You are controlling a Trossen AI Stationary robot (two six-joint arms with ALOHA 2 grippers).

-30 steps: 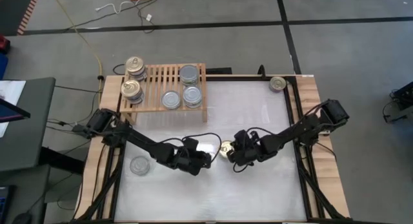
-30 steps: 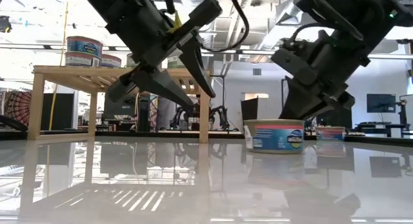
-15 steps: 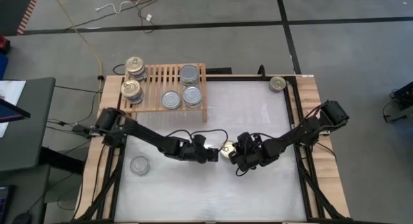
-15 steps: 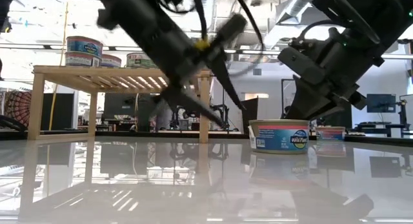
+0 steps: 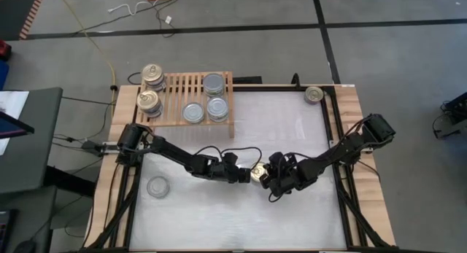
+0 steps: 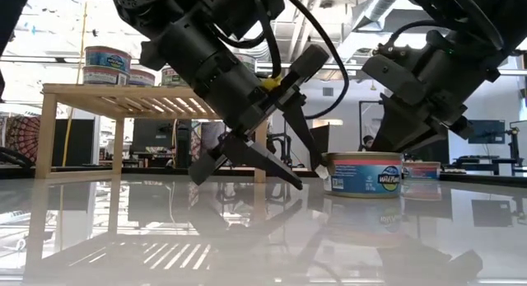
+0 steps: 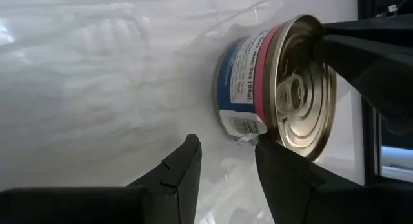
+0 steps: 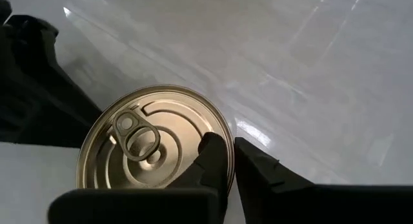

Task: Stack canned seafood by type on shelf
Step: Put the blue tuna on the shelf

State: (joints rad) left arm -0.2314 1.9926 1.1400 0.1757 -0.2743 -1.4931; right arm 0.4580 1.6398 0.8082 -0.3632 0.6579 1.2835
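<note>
Gold-top tin (image 5: 256, 171) looked rigid, slick, light — grip round wall; left claw (image 6: 284, 169) apart beside it, right claw (image 8: 229, 161) nearly together over its rim.

The left gripper (image 6: 284, 166) is reaching rightwards and dropping low, its fingertips now just beside the gold-topped can (image 6: 363, 172); that can is sliding slightly right; the right gripper (image 5: 267, 176) is narrowing slightly above it.

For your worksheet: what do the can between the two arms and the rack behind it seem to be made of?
Can: metal, seemingly; shiny gold pull-tab lid, glossy printed paper label round the side.
Rack: probably light unfinished wood; pale matte slats on short legs.
</note>
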